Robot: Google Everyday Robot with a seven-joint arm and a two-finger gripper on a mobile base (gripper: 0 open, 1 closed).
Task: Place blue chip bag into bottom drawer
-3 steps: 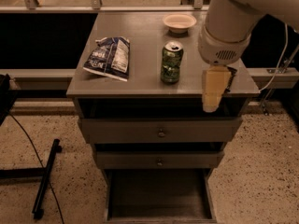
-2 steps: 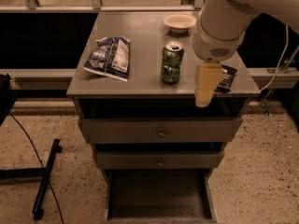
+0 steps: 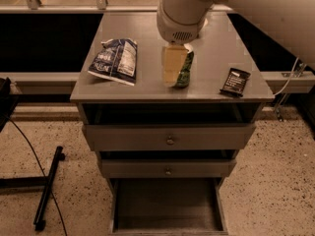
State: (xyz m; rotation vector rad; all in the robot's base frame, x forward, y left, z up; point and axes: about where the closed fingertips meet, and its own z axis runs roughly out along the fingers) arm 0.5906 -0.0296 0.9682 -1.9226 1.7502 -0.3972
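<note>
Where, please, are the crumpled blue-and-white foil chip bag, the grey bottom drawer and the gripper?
Blue chip bag [image 3: 114,59]: camera view, its middle.
Bottom drawer [image 3: 167,203]: camera view, inner floor.
Gripper [image 3: 171,78]: camera view, tips, at green can [image 3: 186,69].

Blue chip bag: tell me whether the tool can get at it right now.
Probably yes. The blue chip bag lies uncovered on the cabinet top, and the tool hangs beside it, in front of the green can, with nothing between.
</note>
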